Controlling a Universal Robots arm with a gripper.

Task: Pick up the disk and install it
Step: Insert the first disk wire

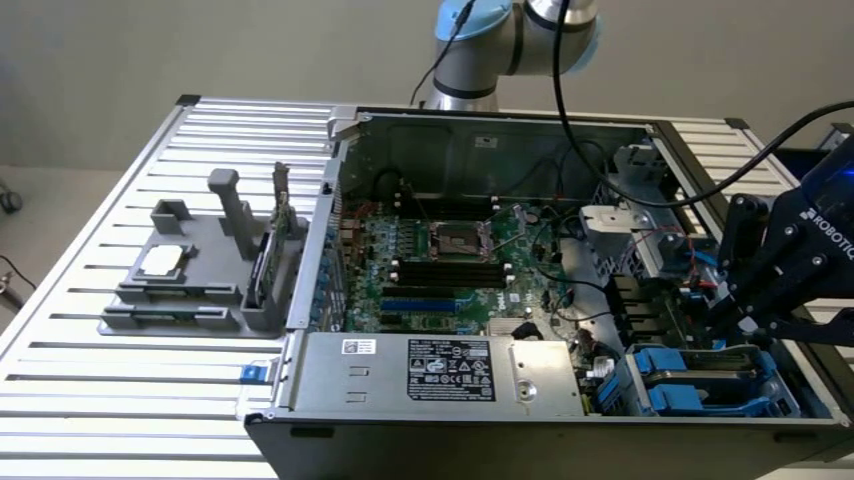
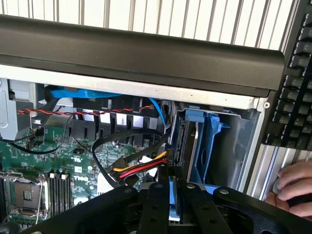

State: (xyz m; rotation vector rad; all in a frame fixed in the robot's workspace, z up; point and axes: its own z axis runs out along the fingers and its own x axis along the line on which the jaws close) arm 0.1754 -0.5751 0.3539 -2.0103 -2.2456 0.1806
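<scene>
My fingers (image 2: 157,207) are nearly closed, pinching the power cable's connector; disk stands on edge in the corner drive bay (image 2: 241,146); best to press straight along the bay, no tilt; drive bay just beside, avoid snagging.

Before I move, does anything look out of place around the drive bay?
Yes: a person's hand lies beside the keyboard just outside the case, close to the end effector, which grips the power cable's connector beside the blue bay. Nothing looks damaged or spilled.
</scene>
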